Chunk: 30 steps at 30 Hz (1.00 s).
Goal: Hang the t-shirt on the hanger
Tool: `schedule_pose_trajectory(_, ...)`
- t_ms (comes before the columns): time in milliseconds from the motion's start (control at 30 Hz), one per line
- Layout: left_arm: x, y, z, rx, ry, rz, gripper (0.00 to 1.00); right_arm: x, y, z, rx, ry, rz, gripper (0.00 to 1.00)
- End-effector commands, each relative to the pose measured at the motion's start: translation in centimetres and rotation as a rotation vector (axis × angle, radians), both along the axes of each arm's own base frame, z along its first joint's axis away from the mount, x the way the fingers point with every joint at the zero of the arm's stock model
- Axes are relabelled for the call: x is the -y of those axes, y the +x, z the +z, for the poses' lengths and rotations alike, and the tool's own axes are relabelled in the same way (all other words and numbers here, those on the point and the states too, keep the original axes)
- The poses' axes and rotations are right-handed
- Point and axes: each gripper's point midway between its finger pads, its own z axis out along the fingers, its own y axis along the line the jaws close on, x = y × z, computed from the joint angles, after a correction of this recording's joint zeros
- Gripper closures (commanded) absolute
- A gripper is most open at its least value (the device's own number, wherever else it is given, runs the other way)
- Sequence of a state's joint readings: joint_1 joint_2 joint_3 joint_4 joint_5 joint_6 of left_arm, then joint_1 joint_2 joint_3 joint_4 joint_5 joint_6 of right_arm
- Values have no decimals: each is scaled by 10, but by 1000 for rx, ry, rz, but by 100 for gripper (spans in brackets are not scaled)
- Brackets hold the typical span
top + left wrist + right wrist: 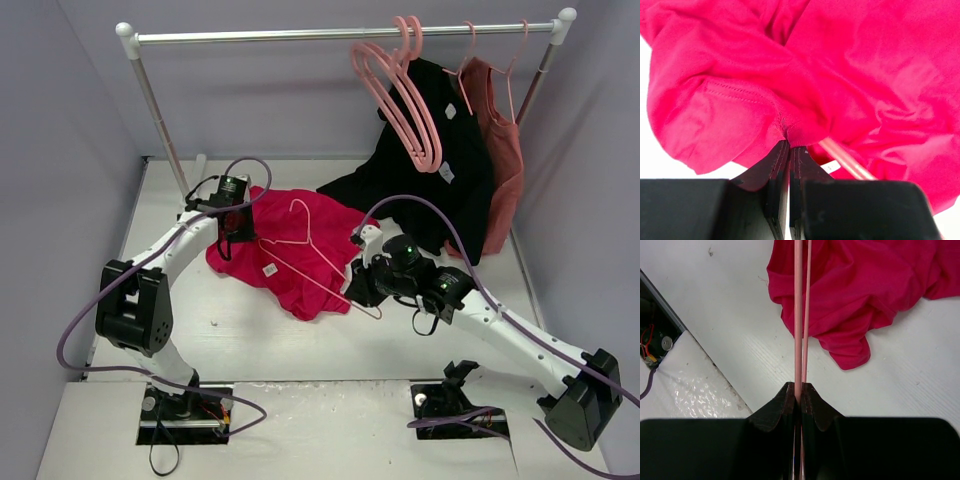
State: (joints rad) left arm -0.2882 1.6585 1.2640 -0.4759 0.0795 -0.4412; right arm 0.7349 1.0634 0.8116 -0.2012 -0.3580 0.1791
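**Hanger lies across the shirt, one arm on each**

Nearest the bases, the right gripper (800, 390) is clamped shut on one end corner of the hanger (798, 315). In the right wrist view two thin pink rods run together into the closed fingers. From that corner the hanger's long axis runs diagonally away and to the left, straight over the t-shirt (320, 225), with its hook on the far side. It appears to rest on top of the cloth, not inside it.

The left gripper (789, 145) is pinched tight on a fold of the shirt at its left edge. A stitched hem shows just beside the pinch, but whether it belongs to a sleeve, the neck or the bottom cannot be told. A pink rod of the hanger passes just right of these fingers, so the free corner lies close to the left arm and well apart from the right one.

The coming move likely turns on this: the free corner has to enter an opening of the shirt, and the left arm holds the cloth nearest it.

The shirt is heaped and creased on the white table (250, 340), which looks smooth, with bare room on the near side. Beyond hangs the rail (340, 35) with spare hangers (415, 110), a black shirt (430, 170) and a rust top (500, 150), the black shirt's lower edge close behind the heap.
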Motion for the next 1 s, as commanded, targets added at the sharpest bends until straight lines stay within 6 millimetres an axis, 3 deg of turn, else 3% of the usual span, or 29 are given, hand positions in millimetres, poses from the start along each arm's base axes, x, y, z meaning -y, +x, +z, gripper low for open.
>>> schedule_pose_trajectory(0, -10, 1, 37, 53, 74, -13, 100, -9, 16, 30, 135, 76, -8, 100)
schedule_pose_trajectory(267, 13, -1, 47, 73, 97, -111, 100, -31, 1, 28, 156, 169, 105, 100)
schedule_pose_trajectory(467, 17, 1, 78, 129, 69, -119, 100, -46, -14, 21, 210, 253, 196, 100)
schedule_pose_trajectory(500, 19, -2, 84, 137, 54, -119, 100, -48, -12, 28, 249, 287, 195, 100)
schedule_pose_trajectory(567, 25, -8, 94, 147, 41, -129, 100, -45, -8, 23, 278, 292, 168, 100)
schedule_pose_trajectory(600, 27, -12, 102, 165, 29, -131, 100, -46, -4, 35, 330, 330, 161, 100)
schedule_pose_trajectory(633, 30, -16, 104, 165, 17, -142, 100, -44, -3, 31, 342, 333, 149, 100)
schedule_pose_trajectory(767, 41, -31, 120, 177, -41, -171, 100, -42, 6, 53, 448, 387, 112, 100)
schedule_pose_trajectory(967, 29, -48, 150, 236, -24, -129, 100, -31, 31, 63, 514, 345, -17, 100)
